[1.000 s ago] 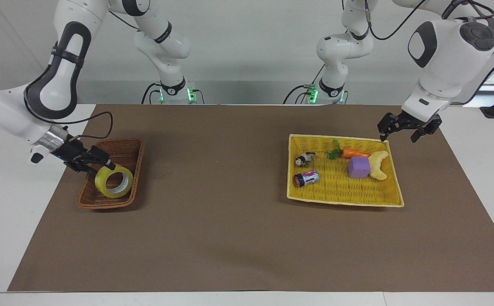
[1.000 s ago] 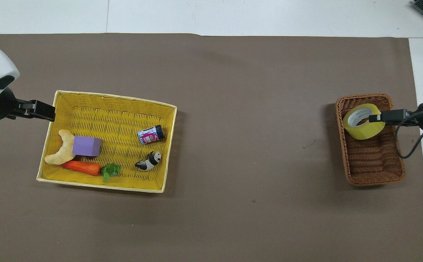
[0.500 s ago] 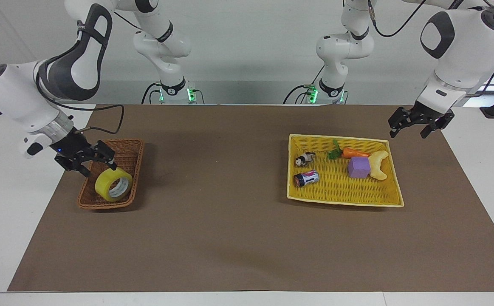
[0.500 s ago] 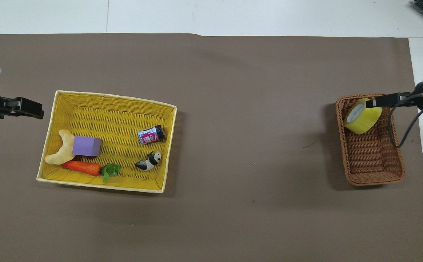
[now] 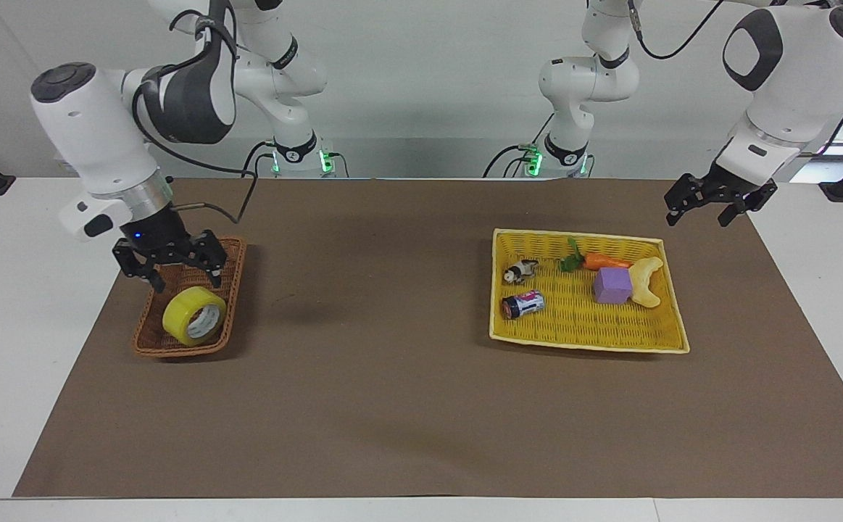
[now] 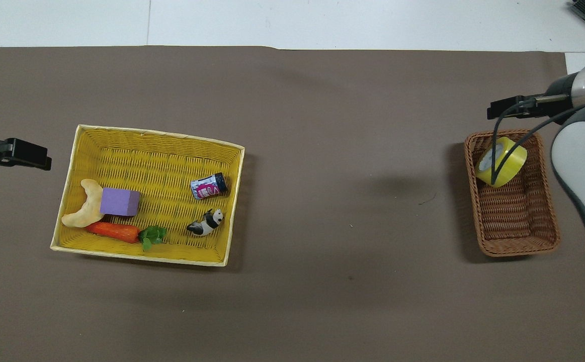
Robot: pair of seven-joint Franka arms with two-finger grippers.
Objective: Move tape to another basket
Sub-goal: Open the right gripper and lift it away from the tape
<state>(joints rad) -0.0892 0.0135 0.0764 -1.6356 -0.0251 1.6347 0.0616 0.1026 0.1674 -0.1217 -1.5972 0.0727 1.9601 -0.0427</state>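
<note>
Overhead: cable (image 6: 495,151) seemingly across tape (image 6: 503,163).

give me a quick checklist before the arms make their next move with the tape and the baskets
1. Yellow translucent tape roll in the dark brown woven wicker basket: ok.
2. Right gripper open, off the tape, over the basket: ok.
3. Tape lying flat: not ok, it leans on its edge.
4. Left gripper open, empty, beside the flat yellow woven tray: ok.
5. Tape against the basket wall: cannot tell.
</note>
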